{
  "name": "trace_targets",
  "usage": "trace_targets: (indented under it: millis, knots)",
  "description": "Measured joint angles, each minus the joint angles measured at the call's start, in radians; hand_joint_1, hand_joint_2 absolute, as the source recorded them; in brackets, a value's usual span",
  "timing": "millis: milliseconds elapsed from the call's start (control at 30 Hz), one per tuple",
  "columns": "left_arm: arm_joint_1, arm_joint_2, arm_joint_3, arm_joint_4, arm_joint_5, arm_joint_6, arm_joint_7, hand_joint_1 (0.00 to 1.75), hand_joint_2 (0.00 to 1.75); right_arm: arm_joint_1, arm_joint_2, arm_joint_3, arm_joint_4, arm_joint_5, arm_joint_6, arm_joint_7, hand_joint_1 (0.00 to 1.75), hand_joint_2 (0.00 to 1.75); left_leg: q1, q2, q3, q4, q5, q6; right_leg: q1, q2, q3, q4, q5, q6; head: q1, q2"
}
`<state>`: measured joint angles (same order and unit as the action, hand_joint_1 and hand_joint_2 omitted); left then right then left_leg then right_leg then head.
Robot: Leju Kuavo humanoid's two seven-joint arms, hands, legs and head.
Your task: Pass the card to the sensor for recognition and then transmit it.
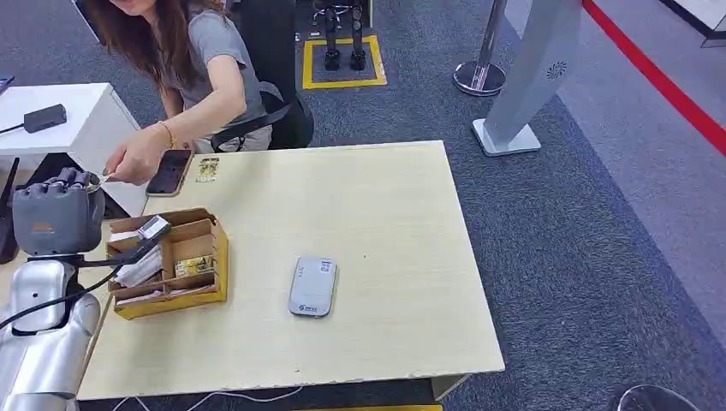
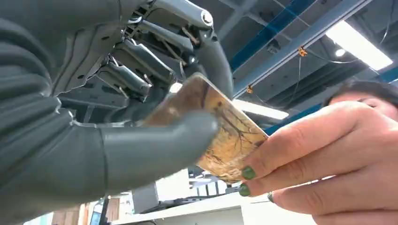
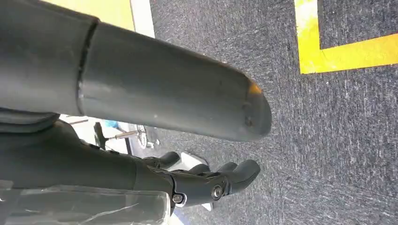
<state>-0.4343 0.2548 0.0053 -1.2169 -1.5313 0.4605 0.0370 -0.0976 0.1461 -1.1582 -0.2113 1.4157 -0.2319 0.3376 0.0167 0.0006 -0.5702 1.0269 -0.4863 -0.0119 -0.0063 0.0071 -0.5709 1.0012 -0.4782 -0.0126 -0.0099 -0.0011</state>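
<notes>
The card [image 2: 225,136] is a thin, flat rectangle with a glossy yellow-brown face printed with dark branching lines. The left hand [image 2: 141,108] pinches one end of it between the thick smooth grey thumb and the darker metal-linked fingers [image 2: 141,61], which curl down onto its upper face. Its long axis runs from the robot's hand straight out to a person's hand [image 2: 338,164], whose green-nailed fingertips grip the free end, so the card bridges the two hands.

In the head view the left hand [image 1: 62,210] is raised beyond the left edge of the pale wooden table [image 1: 385,214], level with the far end of the one yellow cardboard box [image 1: 171,265]. That box is open-topped, split into compartments and holds several cards and papers. To the right of the box lies one flat grey sensor [image 1: 312,286] with rounded corners. Beyond the box, at the table's far edge, lie one dark phone [image 1: 169,172] and one small yellowish card [image 1: 207,169] beside it.

The right hand [image 3: 202,180] hangs over grey carpet marked with yellow tape, its dark fingers loosely curled around nothing
</notes>
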Motion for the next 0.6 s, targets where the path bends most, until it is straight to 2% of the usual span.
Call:
trace_targets:
  millis: [600]
  knots:
    - [0.004, -0.031, -0.037, 0.004, 0.003, 0.009, 0.000, 0.00, 1.75, 0.000, 0.000, 0.000, 0.000, -0.015, 0.000, 0.000, 0.00, 0.00, 0.000, 0.000, 0.000, 0.000, 0.000, 0.000, 0.000, 0.000, 0.000, 0.000, 0.000, 0.000, 0.000, 0.000]
